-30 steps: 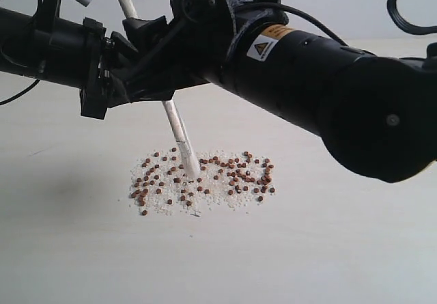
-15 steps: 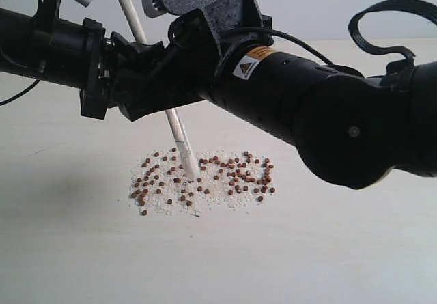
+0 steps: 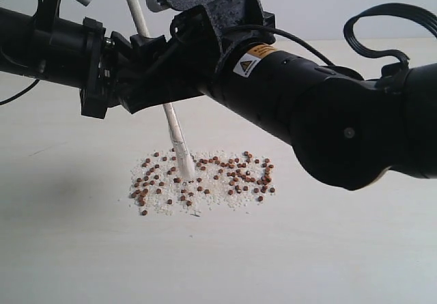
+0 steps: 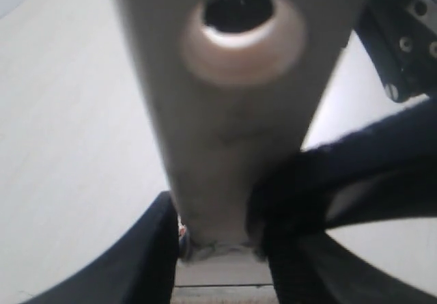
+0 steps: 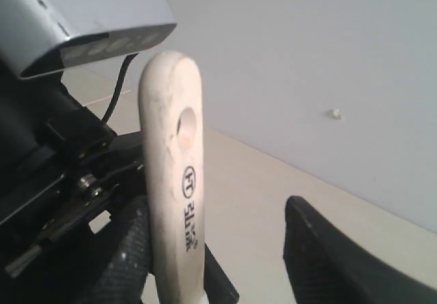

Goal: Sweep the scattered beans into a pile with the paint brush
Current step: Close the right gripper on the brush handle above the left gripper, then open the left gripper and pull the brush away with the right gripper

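The paint brush (image 3: 173, 128) stands steeply tilted and edge-on, its whitish bristles (image 3: 185, 170) hanging above the beans (image 3: 232, 179). The reddish-brown beans and whitish grains lie in a loose, wide patch on the table, not a compact pile. My left gripper (image 3: 145, 68) is shut on the pale wooden handle (image 4: 235, 133), one dark finger (image 4: 153, 256) on each side. My right gripper (image 5: 225, 263) is open around the upper handle (image 5: 171, 160), which lies next to one finger (image 5: 126, 256); the other finger (image 5: 328, 256) stands well apart.
The pale table (image 3: 68, 249) stretches all round the bean patch. The bulky right arm (image 3: 321, 113) reaches across above the beans from the right. The left arm (image 3: 48, 44) comes in from the left. A black cable (image 3: 372, 20) loops behind.
The right arm has come down slightly, its wrist still at the handle. The brush has tipped slightly more upright and the bristles have moved a little left above the beans.
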Robot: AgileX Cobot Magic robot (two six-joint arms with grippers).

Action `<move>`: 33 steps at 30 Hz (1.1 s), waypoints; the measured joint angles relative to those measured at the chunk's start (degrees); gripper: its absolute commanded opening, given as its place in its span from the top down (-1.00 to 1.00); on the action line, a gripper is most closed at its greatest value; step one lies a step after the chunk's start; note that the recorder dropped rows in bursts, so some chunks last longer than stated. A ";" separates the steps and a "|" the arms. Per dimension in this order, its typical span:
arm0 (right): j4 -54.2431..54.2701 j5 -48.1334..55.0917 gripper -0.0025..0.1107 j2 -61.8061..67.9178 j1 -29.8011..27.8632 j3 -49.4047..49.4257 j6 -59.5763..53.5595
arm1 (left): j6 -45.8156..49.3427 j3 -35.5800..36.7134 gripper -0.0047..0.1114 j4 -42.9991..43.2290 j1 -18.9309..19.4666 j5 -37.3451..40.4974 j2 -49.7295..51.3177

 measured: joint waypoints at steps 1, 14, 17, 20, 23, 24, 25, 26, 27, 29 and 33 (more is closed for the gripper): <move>0.14 -0.12 0.00 0.00 0.00 0.00 0.00 | 0.00 0.00 0.92 0.00 0.00 0.00 0.00; 3.49 2.67 0.00 0.86 0.00 -5.45 0.00 | 0.00 0.00 0.92 -0.14 0.00 0.38 0.00; 4.56 3.48 0.00 1.75 0.00 -6.16 -0.12 | 0.00 0.00 0.92 -0.14 0.00 0.38 0.00; 4.93 3.70 0.00 2.24 0.00 -6.38 -0.12 | 0.00 0.00 0.92 -0.14 0.00 0.38 0.00; 5.28 3.82 0.00 2.24 0.00 -6.49 -0.12 | 0.00 0.00 0.92 -0.14 0.00 0.38 0.00; 5.73 3.82 0.00 2.24 0.00 -6.49 -0.25 | 0.00 0.00 0.92 -0.14 0.00 0.38 0.00; 6.23 3.82 0.01 2.24 0.00 -6.49 -0.44 | 0.00 0.00 0.92 -0.14 0.00 0.38 0.00; 6.88 3.82 0.03 2.24 0.00 -6.49 -1.08 | 0.00 0.00 0.92 -0.14 0.00 0.38 0.00; 7.81 3.71 0.05 2.24 0.00 -6.49 -1.85 | 0.00 0.00 0.92 -0.14 0.00 0.38 0.00; 9.92 3.71 0.09 2.24 0.00 -6.49 -3.48 | 0.00 0.00 0.92 -0.18 0.00 0.38 0.00; 12.17 3.61 0.26 2.32 0.00 -6.49 -5.66 | 0.00 0.00 0.92 -0.42 0.00 0.38 0.00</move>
